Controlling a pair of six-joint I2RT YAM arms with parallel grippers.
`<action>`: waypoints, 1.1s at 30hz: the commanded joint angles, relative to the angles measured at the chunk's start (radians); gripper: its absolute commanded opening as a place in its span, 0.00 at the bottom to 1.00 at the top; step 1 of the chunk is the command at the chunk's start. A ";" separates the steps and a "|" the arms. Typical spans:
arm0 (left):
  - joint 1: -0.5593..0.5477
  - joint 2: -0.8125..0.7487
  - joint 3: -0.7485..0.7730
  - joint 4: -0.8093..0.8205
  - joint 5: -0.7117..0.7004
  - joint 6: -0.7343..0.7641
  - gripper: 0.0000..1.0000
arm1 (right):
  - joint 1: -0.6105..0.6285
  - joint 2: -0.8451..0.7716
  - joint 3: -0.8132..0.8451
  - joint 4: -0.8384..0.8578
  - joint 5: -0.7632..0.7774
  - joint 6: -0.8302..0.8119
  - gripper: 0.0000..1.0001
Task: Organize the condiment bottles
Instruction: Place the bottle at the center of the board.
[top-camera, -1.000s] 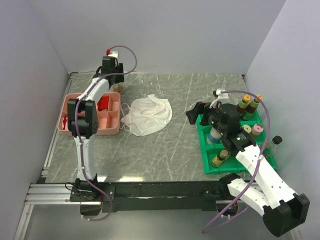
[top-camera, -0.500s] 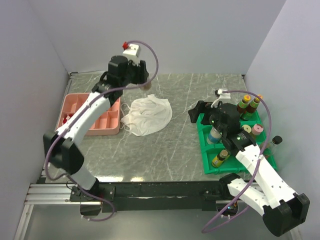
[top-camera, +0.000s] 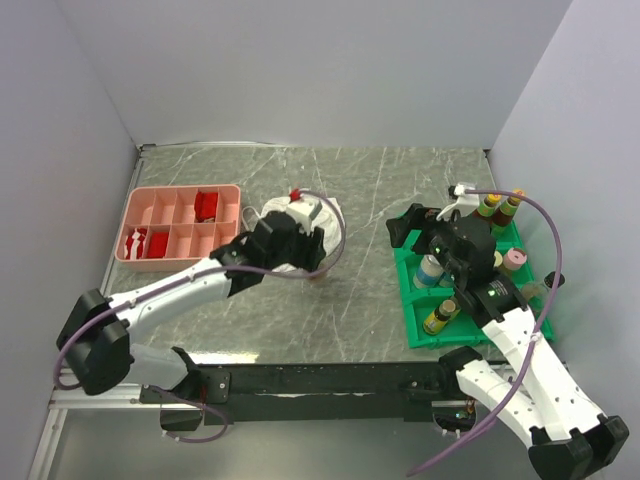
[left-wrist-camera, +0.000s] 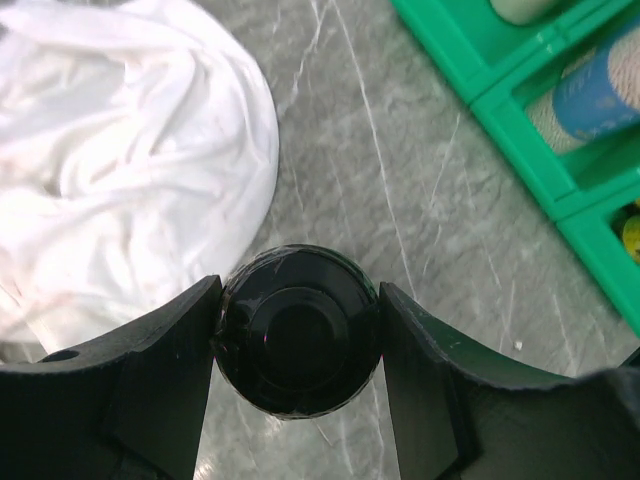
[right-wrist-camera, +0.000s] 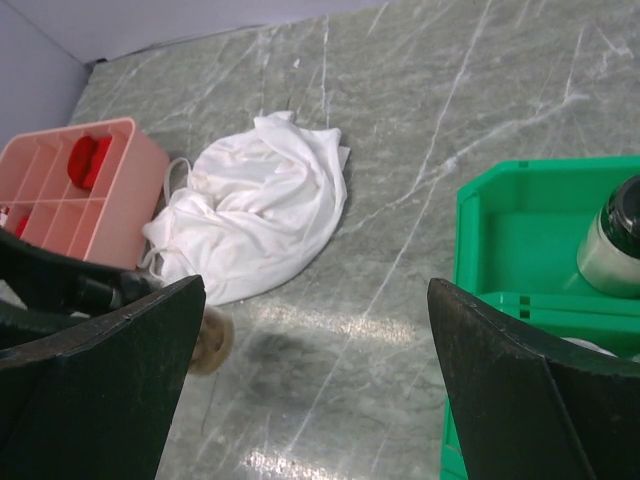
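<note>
Carrying a black-capped bottle (left-wrist-camera: 297, 345), mid frame beside the white cloth (left-wrist-camera: 120, 150), the left tool (top-camera: 314, 264) squeezes it. The right tool (right-wrist-camera: 315, 360) is wide and empty. Next, I think, the bottle needs a free slot in the green tray (top-camera: 413, 325).

No writing here can be read. The blue-labelled bottle (left-wrist-camera: 600, 92) in the green tray (left-wrist-camera: 452, 60), at the upper right of the left wrist view, is too blurred for its lettering to be made out. On the dark bottles (top-camera: 488, 212), at the right of the overhead view, the labels are too small.
</note>
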 joint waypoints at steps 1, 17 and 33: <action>-0.041 -0.093 -0.090 0.224 -0.103 -0.078 0.02 | 0.006 -0.013 0.023 -0.054 0.002 0.008 1.00; -0.268 0.091 -0.127 0.272 -0.284 -0.155 0.21 | 0.006 -0.097 -0.017 -0.076 -0.003 -0.004 1.00; -0.280 0.064 -0.037 0.139 -0.255 -0.193 0.99 | 0.006 -0.136 0.000 -0.105 -0.019 -0.010 1.00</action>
